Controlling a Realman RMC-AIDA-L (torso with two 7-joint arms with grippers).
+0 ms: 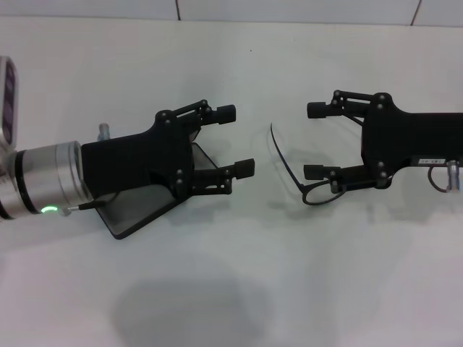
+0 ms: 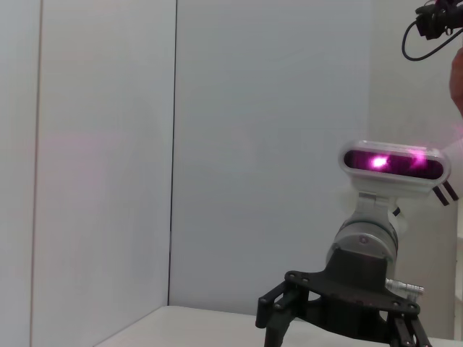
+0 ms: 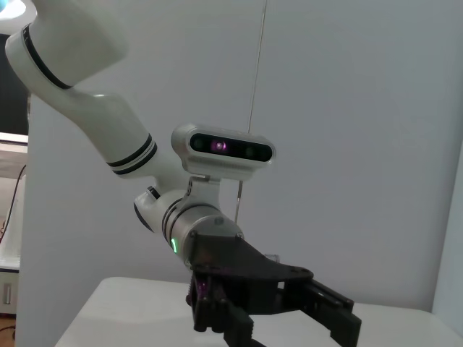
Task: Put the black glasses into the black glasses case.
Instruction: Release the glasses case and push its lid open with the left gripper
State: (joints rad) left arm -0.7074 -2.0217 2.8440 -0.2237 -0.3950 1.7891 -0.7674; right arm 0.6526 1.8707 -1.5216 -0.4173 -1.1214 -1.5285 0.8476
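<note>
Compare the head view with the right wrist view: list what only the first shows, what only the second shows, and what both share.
Only the head view shows the black glasses lying on the table, partly under the right gripper, whose fingers are spread. It also shows the black glasses case lying open under the left gripper.

Only the right wrist view shows the left arm's white upper links, its wrist camera and the wall behind.

Both show the left gripper, open, above the white table.

The left pincer hangs spread above the white table.
</note>
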